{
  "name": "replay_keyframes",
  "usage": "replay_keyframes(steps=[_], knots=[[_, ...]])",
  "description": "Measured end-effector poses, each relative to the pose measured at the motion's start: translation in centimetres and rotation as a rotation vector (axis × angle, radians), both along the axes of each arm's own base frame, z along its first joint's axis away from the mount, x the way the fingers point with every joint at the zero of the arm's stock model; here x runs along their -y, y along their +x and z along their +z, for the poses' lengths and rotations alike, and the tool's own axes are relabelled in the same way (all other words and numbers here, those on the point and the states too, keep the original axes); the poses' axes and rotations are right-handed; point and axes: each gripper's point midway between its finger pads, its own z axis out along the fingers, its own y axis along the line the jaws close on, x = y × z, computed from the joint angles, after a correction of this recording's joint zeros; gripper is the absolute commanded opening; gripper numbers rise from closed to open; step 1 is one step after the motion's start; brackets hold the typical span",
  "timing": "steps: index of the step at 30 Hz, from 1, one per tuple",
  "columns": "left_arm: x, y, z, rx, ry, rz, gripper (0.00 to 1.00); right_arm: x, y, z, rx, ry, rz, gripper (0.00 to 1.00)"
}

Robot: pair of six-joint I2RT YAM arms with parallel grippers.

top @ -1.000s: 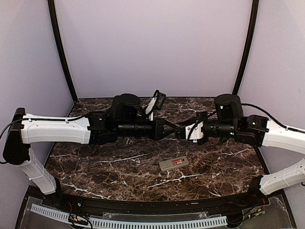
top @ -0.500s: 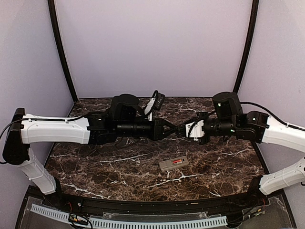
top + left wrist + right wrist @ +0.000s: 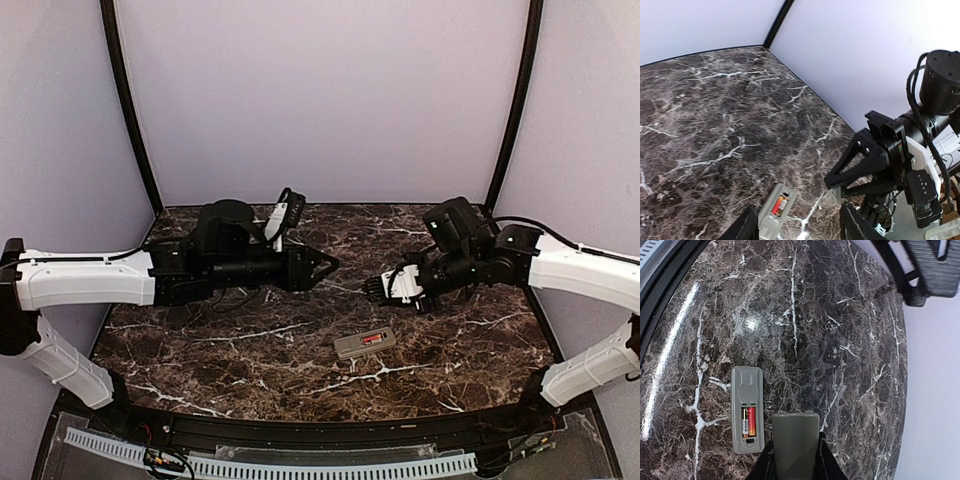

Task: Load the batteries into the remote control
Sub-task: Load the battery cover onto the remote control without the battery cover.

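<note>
The remote control lies grey back up on the marble table, its recess uncovered with the red batteries side by side inside. It also shows in the left wrist view as the remote control with the batteries. My right gripper hangs above and behind it, shut on a grey battery cover that sticks out past the fingers. My left gripper stands open and empty, a gap away from the right gripper.
The dark marble table ends at a black raised rim in front and lilac walls behind and beside. Both arms reach across the middle of the table, the right gripper lower than the left.
My left gripper opened, let go of the cover and drew back to the left. The right gripper kept the cover and swung away, tilting down toward the remote.
</note>
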Motion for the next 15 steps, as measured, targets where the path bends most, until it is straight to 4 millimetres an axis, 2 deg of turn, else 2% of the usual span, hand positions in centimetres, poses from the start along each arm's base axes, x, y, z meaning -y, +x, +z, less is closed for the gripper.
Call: replay_keyframes(steps=[5, 9, 15], knots=[[-3.3, 2.3, -0.8, 0.015, 0.033, 0.138, 0.55, -1.1, 0.1, -3.5, -0.117, -0.108, 0.044, 0.08], [-4.0, 2.7, -1.9, 0.010, 0.064, 0.173, 0.55, -1.8, 0.3, -6.3, -0.201, -0.189, 0.067, 0.09], [-4.5, 2.8, -2.8, 0.004, 0.087, 0.183, 0.55, -1.7, 0.0, -9.5, -0.285, -0.275, 0.078, 0.09]])
